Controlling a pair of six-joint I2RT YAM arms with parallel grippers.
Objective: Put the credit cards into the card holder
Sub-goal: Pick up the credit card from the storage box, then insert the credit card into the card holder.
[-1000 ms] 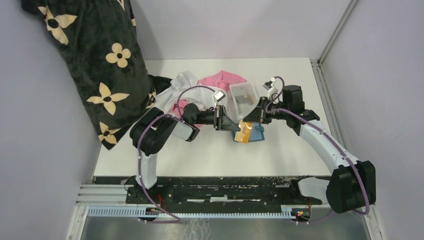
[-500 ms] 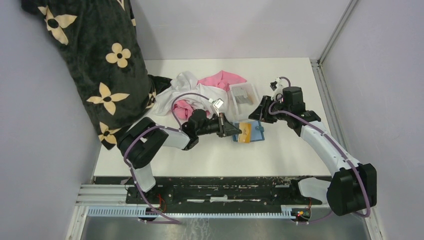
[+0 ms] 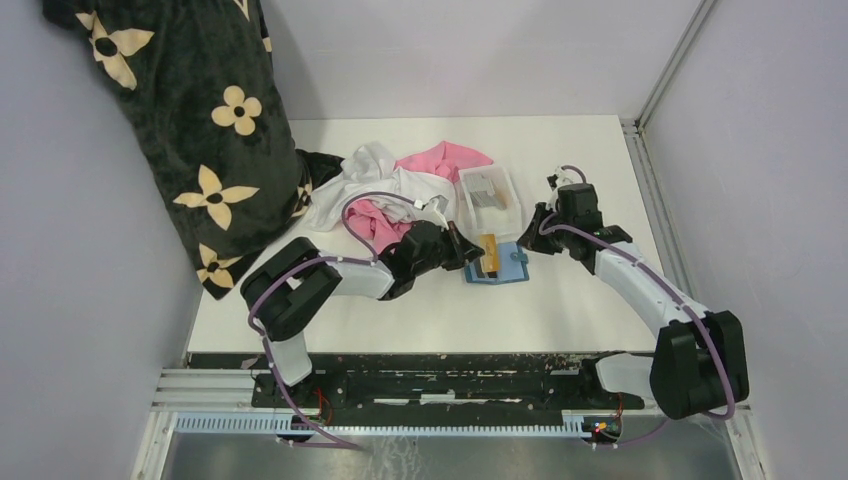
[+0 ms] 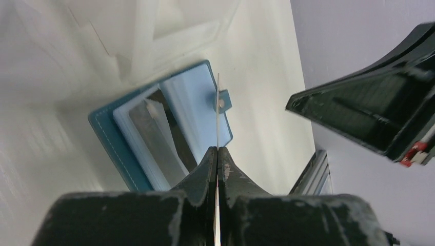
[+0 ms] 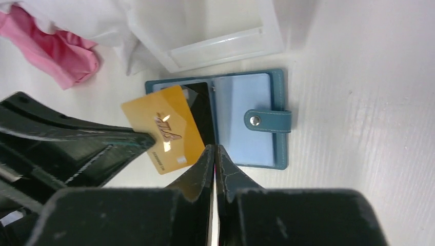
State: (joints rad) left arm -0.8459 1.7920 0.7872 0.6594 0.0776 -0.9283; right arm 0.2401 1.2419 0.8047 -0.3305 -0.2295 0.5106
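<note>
The teal-blue card holder [image 3: 510, 270] lies open on the table, with a dark card [image 5: 197, 110] in its left slot and the snap tab [image 5: 267, 121] to the right. My left gripper [image 3: 477, 254] is shut on the gold card [image 5: 164, 128] and holds it tilted just above the holder's left half. In the left wrist view the card shows edge-on [image 4: 218, 110] over the holder [image 4: 154, 128]. My right gripper [image 5: 214, 148] is shut with nothing showing past its tips, just right of the holder in the top view [image 3: 538, 228]. Grey cards [image 3: 487, 190] lie in the clear tray.
The clear plastic tray [image 3: 470, 205] stands right behind the card holder. A pile of white and pink cloth [image 3: 400, 175] lies to the left behind my left arm. A black flowered blanket [image 3: 200, 130] hangs at the far left. A wall rail runs along the right edge.
My left gripper has carried the gold card down, over the open holder, and turned it more on edge. My right gripper has drawn back to the right, away from the card.
</note>
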